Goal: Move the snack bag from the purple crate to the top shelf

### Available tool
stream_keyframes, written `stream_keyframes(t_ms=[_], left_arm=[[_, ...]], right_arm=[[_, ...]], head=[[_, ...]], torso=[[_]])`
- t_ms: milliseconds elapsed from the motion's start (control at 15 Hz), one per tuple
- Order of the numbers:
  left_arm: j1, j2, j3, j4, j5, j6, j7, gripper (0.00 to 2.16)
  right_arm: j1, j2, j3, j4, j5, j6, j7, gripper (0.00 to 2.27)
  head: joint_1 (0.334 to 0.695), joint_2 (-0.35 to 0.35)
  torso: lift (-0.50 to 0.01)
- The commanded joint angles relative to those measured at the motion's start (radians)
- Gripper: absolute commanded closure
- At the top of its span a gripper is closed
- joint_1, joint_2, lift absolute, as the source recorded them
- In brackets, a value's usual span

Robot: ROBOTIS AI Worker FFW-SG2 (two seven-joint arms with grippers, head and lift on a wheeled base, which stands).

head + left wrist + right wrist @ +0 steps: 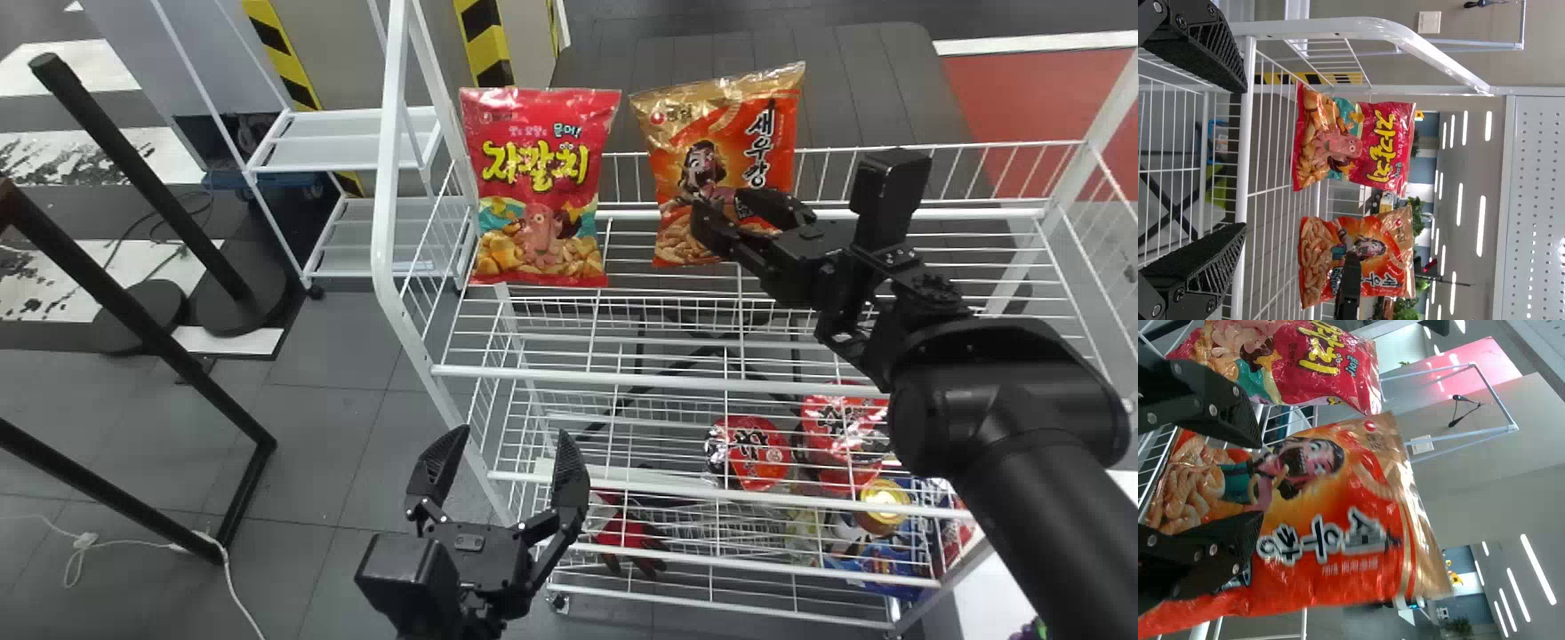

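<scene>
Orange bag (772, 133): on top shelf (578, 376), long axis upright
Right hand (716, 203): nearer one, spread, at bag's front
Left hand (511, 434): spread, well apart
Next move: probably back, away from bag

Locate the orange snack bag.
In the head view, the orange snack bag is on the top shelf, right of the pink snack bag, by the right gripper.

Red tubs (756, 453) sit below the right fingers (716, 233), a pink bag (538, 187) beyond the left fingers (569, 480), a black post (142, 169) left of those.
</scene>
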Motion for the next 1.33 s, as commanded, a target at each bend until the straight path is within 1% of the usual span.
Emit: stream_keyframes(t_ms=[0, 333, 667, 933, 1067, 1200, 1267], left_arm=[[-0.003, 0.0, 0.001, 0.001, 0.002, -0.001, 0.0, 0.09], [-0.012, -0.008, -0.001, 0.014, 0.002, -0.001, -0.003, 0.09], [-0.007, -0.006, 0.001, 0.008, 0.002, -0.004, -0.001, 0.09], [0.01, 0.0, 0.003, -0.002, 0.002, -0.05, -0.003, 0.09], [0.026, 0.002, 0.013, -0.025, 0.002, -0.054, -0.004, 0.09], [0.04, 0.003, 0.019, -0.05, 0.002, -0.054, -0.006, 0.09], [0.049, 0.008, 0.026, -0.065, 0.002, -0.05, -0.006, 0.09]], right_arm=[[-0.002, 0.001, 0.002, 0.004, -0.004, -0.01, 0.0, 0.07], [0.022, 0.001, -0.001, -0.012, -0.008, -0.053, 0.002, 0.07], [0.111, 0.001, -0.007, -0.16, -0.002, -0.047, 0.006, 0.07], [0.239, 0.001, -0.007, -0.376, 0.005, -0.037, 0.002, 0.07], [0.311, 0.001, -0.015, -0.496, -0.012, -0.022, -0.003, 0.07], [0.387, 0.001, -0.055, -0.621, -0.064, -0.001, -0.006, 0.08], [0.426, -0.009, -0.085, -0.677, -0.091, 0.005, -0.01, 0.08]], head=[[0.695, 0.169], [0.695, 0.169], [0.695, 0.172], [0.695, 0.184], [0.695, 0.192], [0.695, 0.2], [0.695, 0.199]], torso=[[0.001], [0.001], [0.001], [0.001], [0.001], [0.001], [0.001]])
